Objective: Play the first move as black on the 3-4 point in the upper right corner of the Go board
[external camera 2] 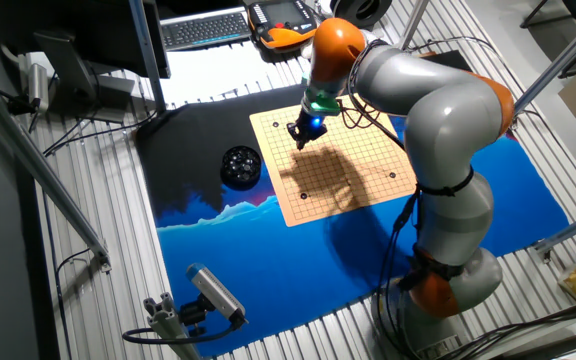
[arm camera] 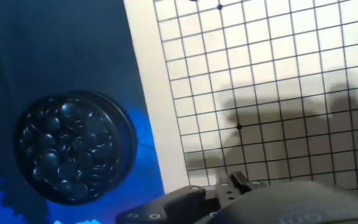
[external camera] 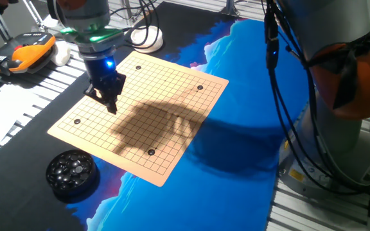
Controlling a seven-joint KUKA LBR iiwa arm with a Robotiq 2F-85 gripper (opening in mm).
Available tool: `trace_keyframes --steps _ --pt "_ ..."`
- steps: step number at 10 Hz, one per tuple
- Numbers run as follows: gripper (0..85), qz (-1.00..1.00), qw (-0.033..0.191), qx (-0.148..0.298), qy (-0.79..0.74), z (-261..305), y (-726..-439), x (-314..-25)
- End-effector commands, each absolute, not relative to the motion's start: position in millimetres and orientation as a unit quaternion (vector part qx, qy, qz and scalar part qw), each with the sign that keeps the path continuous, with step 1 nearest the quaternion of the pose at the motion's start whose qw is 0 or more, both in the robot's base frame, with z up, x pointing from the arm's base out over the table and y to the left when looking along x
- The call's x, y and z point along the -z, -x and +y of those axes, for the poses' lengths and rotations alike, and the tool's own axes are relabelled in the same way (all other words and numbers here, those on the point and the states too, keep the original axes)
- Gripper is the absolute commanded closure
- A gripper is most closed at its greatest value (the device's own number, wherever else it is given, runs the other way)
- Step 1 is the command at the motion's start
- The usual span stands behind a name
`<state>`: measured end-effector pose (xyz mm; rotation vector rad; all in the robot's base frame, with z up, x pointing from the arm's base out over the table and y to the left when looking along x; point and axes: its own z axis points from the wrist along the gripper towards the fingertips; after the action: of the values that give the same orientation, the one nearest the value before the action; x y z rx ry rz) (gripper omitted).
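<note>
The arm's black two-finger jaws (external camera: 111, 102) hang just above the left part of the square tan wooden Go board (external camera: 172, 122), fingers pointing down at the grid, and they are nearly closed, most likely on a stone. The board lies flat on the counter's blue and black patterned cloth (external camera: 236, 179), with four black stones visible near its corners, one of them (external camera: 200, 87) at the far right. The round black bowl of glossy black stones (arm camera: 70, 148) stands on the cloth just beside the board's near-left edge, apart from the jaws.
</note>
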<state>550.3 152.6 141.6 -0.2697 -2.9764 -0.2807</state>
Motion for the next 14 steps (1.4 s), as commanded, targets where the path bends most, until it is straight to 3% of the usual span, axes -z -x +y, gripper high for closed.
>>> trace_keyframes --steps 1,7,14 --pt "85.0 -0.99 0.066 0.09 0.088 154.2 -547.0 -139.1" --pt "85.0 -0.993 0.045 0.078 0.071 154.2 -519.0 -125.7" --pt "85.0 -0.986 0.077 0.085 0.119 157.6 -522.7 -128.6"
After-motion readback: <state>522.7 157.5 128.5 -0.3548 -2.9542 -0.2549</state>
